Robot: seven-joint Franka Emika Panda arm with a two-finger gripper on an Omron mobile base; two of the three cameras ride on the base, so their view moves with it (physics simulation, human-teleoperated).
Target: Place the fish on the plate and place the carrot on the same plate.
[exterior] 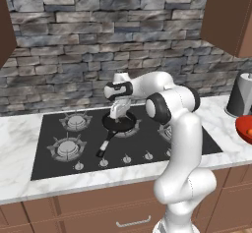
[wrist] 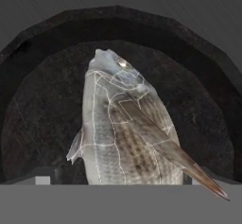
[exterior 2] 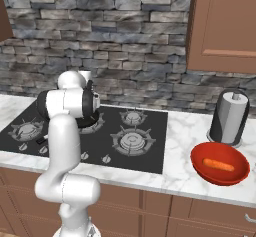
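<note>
The fish (wrist: 125, 128), grey-brown with pale scales, lies in a black frying pan (wrist: 42, 100) and is seen close up in the hand view. My gripper (exterior: 117, 111) hangs low over that pan (exterior: 129, 124) on the stove, pointing down. It is open (wrist: 117, 179), with one fingertip (wrist: 45, 178) on each side of the fish and nothing gripped. The fish is hidden behind the hand in the left base view. The orange carrot (exterior 2: 218, 164) lies in a red bowl (exterior 2: 200, 168) on the counter, far right. The plate is out of view.
The pan handle (exterior: 104, 146) points toward the front knobs of the black cooktop (exterior: 59, 168). A grey cylindrical canister (exterior 2: 229, 116) stands behind the red bowl (exterior: 245, 128). A stone wall and wooden cabinets (exterior 2: 225, 26) are at the back.
</note>
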